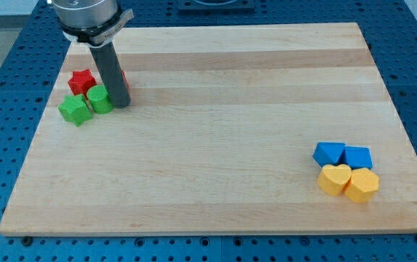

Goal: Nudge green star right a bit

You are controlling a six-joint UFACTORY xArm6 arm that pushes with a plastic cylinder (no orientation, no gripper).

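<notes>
The green star (75, 110) lies near the board's left edge, towards the view's top. A second green block (99, 99), rounded in shape, touches it on its upper right. A red star (81, 81) sits just above the two. My tip (121, 105) rests on the board right beside the rounded green block, on its right side, so it stands to the right of the green star with that block between them. A sliver of another red block (124, 75) shows behind the rod; its shape is hidden.
At the view's lower right, two blue blocks (330, 153) (358, 156) sit above a yellow heart (334, 179) and a yellow hexagonal block (362, 185), all packed together. The wooden board (215, 131) lies on a blue perforated table.
</notes>
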